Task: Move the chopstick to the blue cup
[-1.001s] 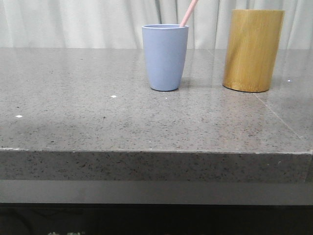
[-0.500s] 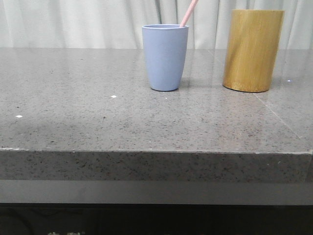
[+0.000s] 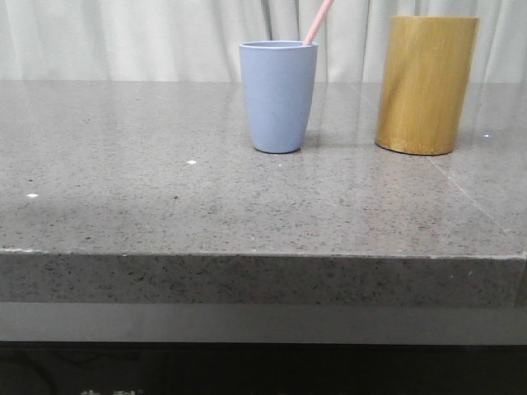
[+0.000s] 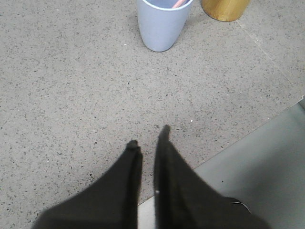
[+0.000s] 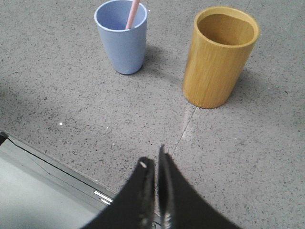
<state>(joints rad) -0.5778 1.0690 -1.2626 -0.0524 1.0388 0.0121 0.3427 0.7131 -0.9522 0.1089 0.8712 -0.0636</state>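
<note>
On the speckled grey stone tabletop (image 3: 165, 206) stands the matte pale grey-blue tapered cup (image 3: 278, 96), upright, with the thin pale pink chopstick (image 3: 319, 21) resting inside it and leaning out over its rim toward the tall yellow-brown bamboo cylinder (image 3: 426, 85), which stands beside the cup with a clear gap between them. From the right wrist view the chopstick (image 5: 133, 14) rests against the inner wall of the cup (image 5: 122, 36), and the bamboo cylinder (image 5: 220, 56) is open-topped. The black right gripper (image 5: 155, 161) hangs over the near edge of the table, its fingers brought almost together with only a sliver between them, holding nothing, well apart from the chopstick. The black left gripper (image 4: 148, 138) likewise hovers near the table edge, fingers narrowly parted and empty, with the cup (image 4: 162, 23) and the chopstick tip (image 4: 179, 3) far ahead of them.
</note>
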